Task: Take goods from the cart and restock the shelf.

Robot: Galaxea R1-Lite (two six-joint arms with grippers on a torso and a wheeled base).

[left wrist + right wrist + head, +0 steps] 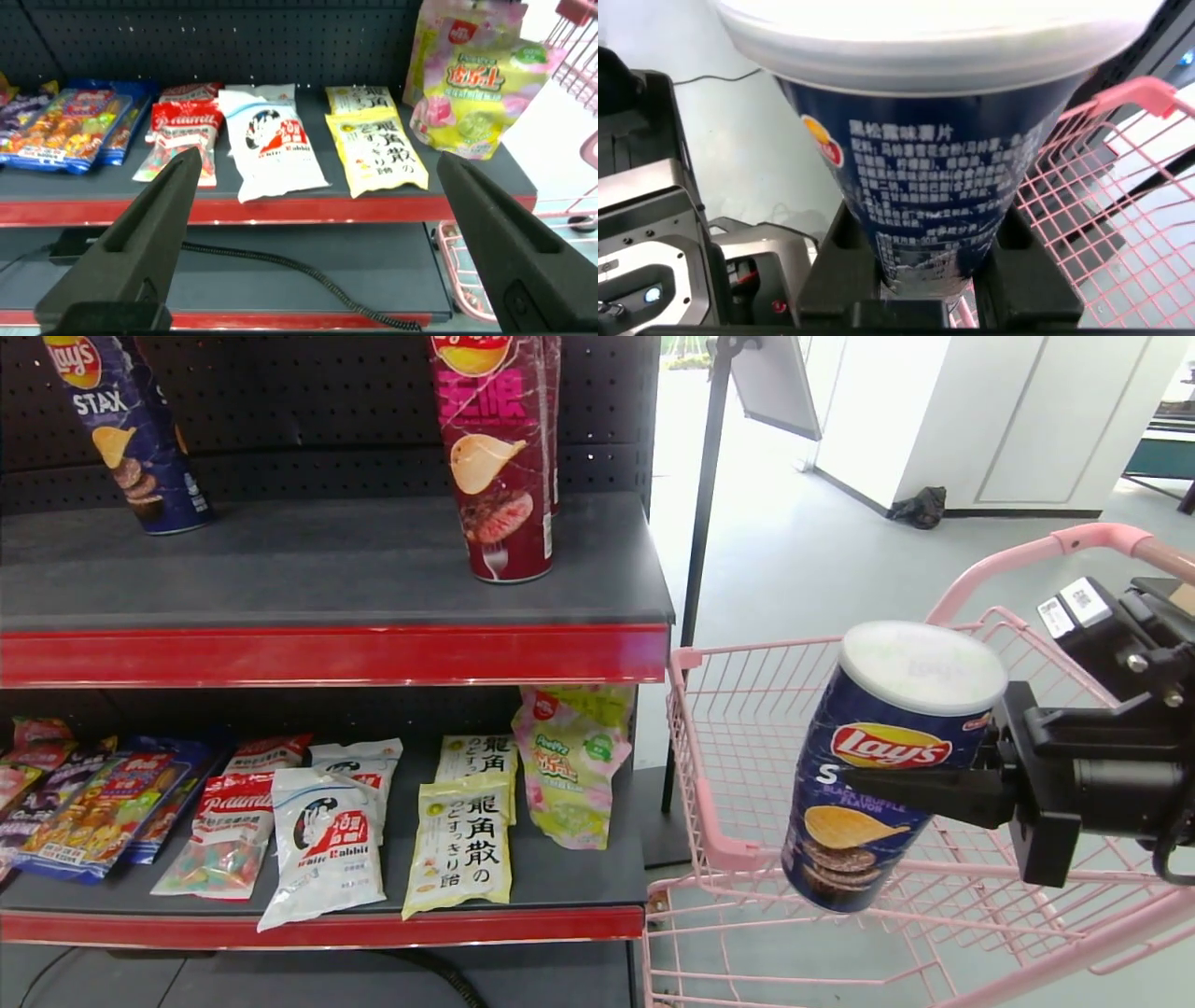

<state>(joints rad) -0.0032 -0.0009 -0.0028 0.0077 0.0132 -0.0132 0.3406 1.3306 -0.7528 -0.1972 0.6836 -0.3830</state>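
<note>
Dark-blue cardboard chip canister [854,854] is clamped mid-body in right pincer [898,782]; pink wire cart [747,709] beneath it, seemingly clear for carrying shelfward.

can [845,840]: dark blue tube, white lid, slightly tilted, clamped in my right gripper [887,784] above cart | cart [686,658]: pink wire, just beside shelf [327,653]

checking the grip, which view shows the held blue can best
Head view: the whole can, lid to base, shows tilted in the right gripper at the cart. The right wrist view gives its lid and back label close up. The left wrist view faces snack bags on a shelf.
</note>
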